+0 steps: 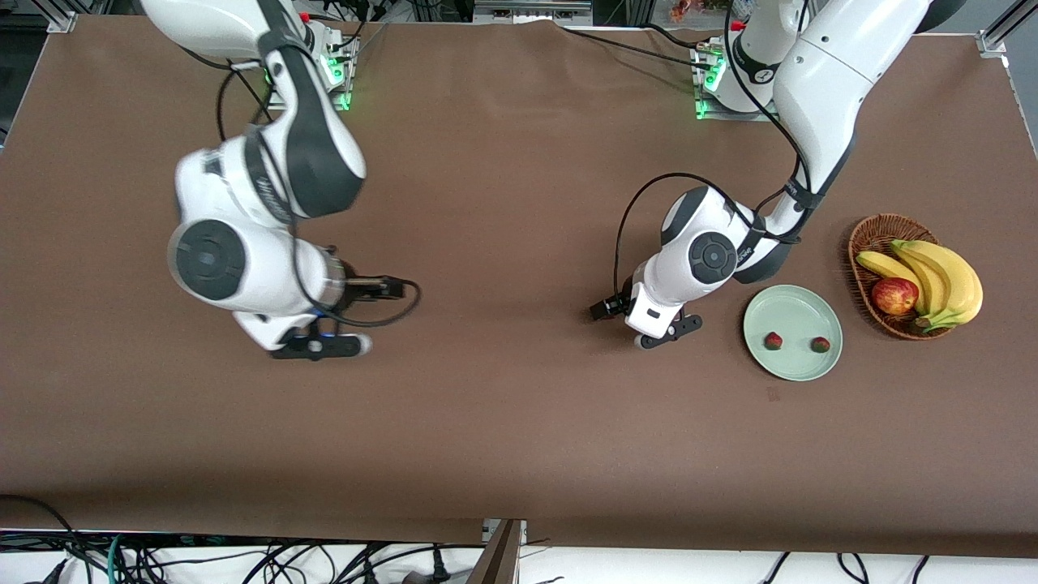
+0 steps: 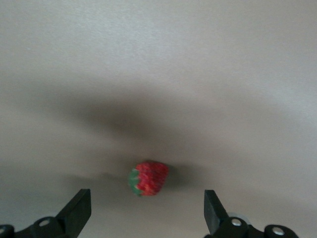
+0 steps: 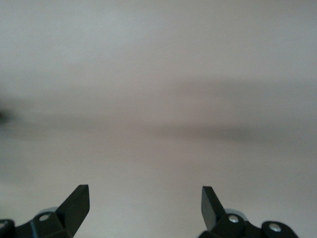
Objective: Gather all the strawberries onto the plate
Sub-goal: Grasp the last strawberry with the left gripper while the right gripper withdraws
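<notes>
- Two strawberries point(image 1: 774, 341) point(image 1: 821, 345) lying apart in the plate point(image 1: 799, 369), one toward its right-arm edge, the other toward its basket edge.
- Third strawberry point(image 2: 148, 178) seen only in the left wrist view, lying on the bare counter point(image 1: 503, 422), leafy top turned sideways, just ahead of the left claw and between the lines of its two fingertips, touched by neither.
- In the front view that berry hidden under the left arm's wrist.
- Left claw point(image 1: 668, 332) point(image 2: 147, 210) spread wide, holding nothing, hanging low over the counter just beside the plate, toward the right arm's end of it.
- Plate resting on the counter toward the left arm's end, just beside the wicker basket point(image 1: 872, 312) and a little nearer to the front camera than it.
- Basket carrying a bunch of bananas point(image 1: 941, 280) and a red-yellow apple point(image 1: 894, 295), apple tucked against the bananas.
- Right claw point(image 1: 320, 346) point(image 3: 145, 206) likewise spread wide and empty, over bare counter toward the right arm's end, well apart from plate and berries.
- Nothing but plain counter surface ahead of its fingertips in the right wrist view.
</notes>
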`<move>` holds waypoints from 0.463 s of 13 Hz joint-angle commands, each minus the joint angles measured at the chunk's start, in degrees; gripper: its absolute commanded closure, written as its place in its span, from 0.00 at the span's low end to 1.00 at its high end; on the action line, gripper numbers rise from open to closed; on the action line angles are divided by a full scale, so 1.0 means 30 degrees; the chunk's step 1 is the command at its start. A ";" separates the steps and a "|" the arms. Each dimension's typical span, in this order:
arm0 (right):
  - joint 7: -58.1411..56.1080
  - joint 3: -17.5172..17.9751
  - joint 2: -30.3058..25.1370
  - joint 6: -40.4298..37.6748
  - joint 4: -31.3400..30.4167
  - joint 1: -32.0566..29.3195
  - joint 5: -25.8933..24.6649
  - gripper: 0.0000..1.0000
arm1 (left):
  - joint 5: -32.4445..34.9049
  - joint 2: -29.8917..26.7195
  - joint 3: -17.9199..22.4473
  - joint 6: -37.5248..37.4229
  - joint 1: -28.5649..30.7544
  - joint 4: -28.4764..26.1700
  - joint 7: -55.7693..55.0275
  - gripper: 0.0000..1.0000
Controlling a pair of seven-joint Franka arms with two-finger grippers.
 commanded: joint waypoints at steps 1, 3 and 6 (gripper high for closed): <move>-0.0802 0.0430 -0.3129 -0.1396 -0.1828 -0.1900 -0.1397 0.00 | 0.1505 -0.0340 0.0763 0.0991 -0.1054 -0.0518 -0.0690 0.00; -0.1790 0.1569 -0.5385 -0.2365 -0.3087 -0.3599 -0.3062 0.00 | 0.3411 -0.0076 0.0766 0.1198 -0.1056 -0.0547 -0.0719 0.00; -0.3818 0.3647 -0.7148 -0.2456 -0.4699 -0.5826 -0.6169 0.00 | 0.3682 0.0012 0.0795 0.1579 -0.1231 -0.0576 -0.0748 0.22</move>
